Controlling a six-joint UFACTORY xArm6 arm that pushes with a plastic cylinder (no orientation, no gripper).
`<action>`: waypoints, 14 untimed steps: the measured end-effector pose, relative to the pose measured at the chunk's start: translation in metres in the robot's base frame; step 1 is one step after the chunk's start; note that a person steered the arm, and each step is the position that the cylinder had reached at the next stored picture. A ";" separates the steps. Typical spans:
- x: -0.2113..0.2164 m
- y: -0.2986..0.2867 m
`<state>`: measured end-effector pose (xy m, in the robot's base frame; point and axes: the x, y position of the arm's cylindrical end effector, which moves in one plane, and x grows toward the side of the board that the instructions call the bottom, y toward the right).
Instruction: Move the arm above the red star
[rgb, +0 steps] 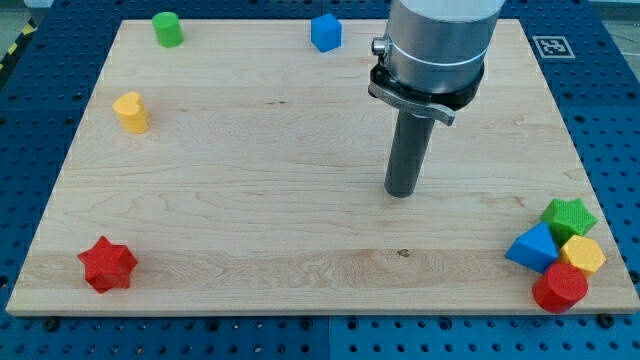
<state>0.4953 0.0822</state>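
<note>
While my tip (402, 192) is resting on bare wood right of the worktop's (250, 150) middle, touching no block, the approach step is looking barely begun. There is no gripper on this rod, so nothing can be said to be parted or closed. Nearest the tip, down toward the view's bottom right, a cluster is sitting packed together: a green star (569, 217), a blue block (531, 247), a yellow block (583, 254) and a red block (560, 288). Up and left of the tip a blue cube (325, 32) is standing alone. Much farther left are a yellow block (130, 112) and a green cylinder (167, 29). Farthest off, the red star (107, 264) is lying at the view's bottom left corner. I am judging that the next move calls for a long sweep leftward, ending just on the star's top side, and the path looks free of blocks.
</note>
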 end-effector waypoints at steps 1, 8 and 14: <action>0.000 -0.010; 0.003 -0.075; 0.007 -0.195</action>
<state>0.5027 -0.1130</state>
